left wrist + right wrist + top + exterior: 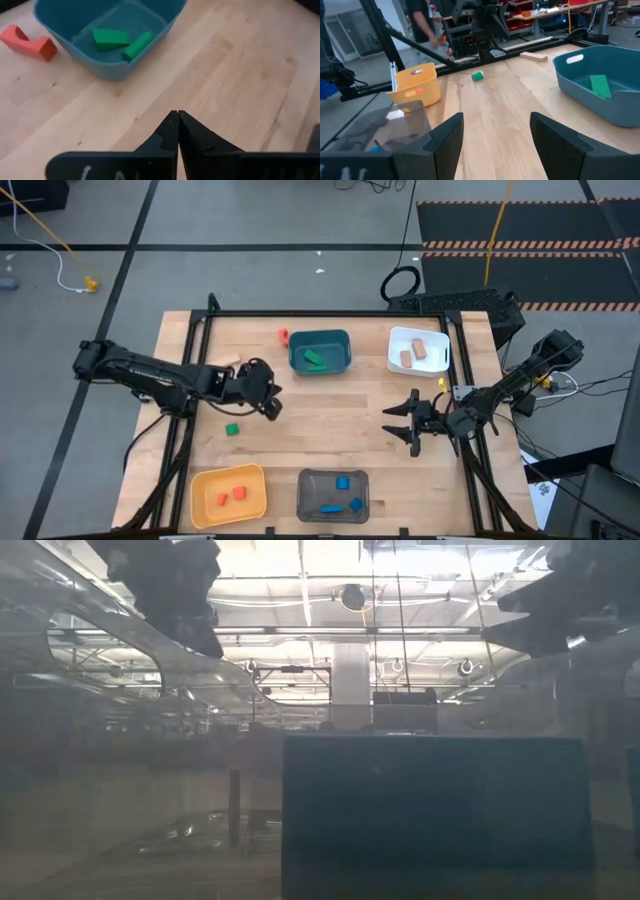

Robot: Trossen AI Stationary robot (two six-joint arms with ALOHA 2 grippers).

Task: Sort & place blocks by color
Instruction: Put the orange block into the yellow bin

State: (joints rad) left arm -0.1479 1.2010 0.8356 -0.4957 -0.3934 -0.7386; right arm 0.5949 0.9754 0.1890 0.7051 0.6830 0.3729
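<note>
My left gripper (272,404) (177,115) is shut and empty above bare wood left of centre, pointing toward the teal bin (320,352) (112,70). My right gripper (402,425) (495,127) is open and empty right of centre, its fingers pointing toward the table's left. Loose blocks lie on the wood: a red arch-shaped one (283,336) (27,42) left of the teal bin, a small green one (232,429) (477,76) near the left arm, and a tan one (226,365) (533,56) partly under that arm.
Two green blocks (120,41) lie in the teal bin and tan ones in the white bin (418,350). Red-orange ones sit in the yellow bin (229,493) (415,85), blue ones in the grey bin (333,494). Bare wood lies between the grippers. A person stands beyond the table in the right wrist view.
</note>
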